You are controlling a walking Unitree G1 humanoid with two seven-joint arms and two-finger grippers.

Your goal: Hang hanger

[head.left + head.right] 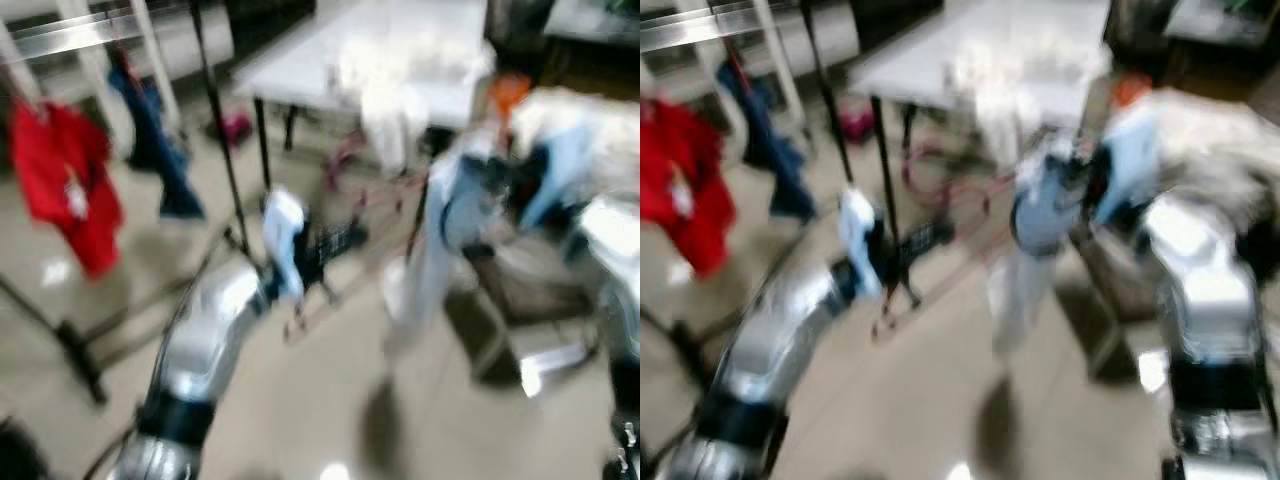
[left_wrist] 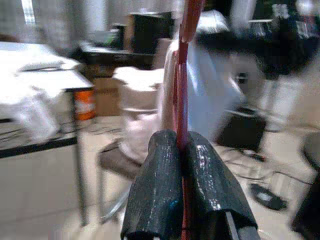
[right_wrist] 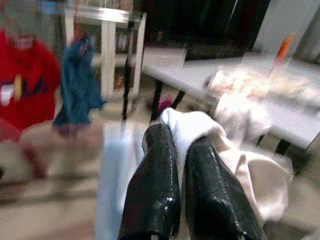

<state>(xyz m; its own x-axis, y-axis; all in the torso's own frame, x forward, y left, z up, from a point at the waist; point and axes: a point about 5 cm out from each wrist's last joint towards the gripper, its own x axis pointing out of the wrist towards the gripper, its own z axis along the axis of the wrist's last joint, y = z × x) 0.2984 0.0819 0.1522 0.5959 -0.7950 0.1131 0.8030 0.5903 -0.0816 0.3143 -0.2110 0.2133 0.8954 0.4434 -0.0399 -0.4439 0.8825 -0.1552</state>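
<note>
Left wrist view has the left gripper with its two black fingers pressed together on a red hanger that runs up past a pale blue garment. The right gripper is pinched onto a fold of white cloth. Both eye views are heavily blurred: the silver left arm reaches forward, the light garment hangs between the arms. Farther off stand a white table and a rack carrying a red shirt and a blue garment.
</note>
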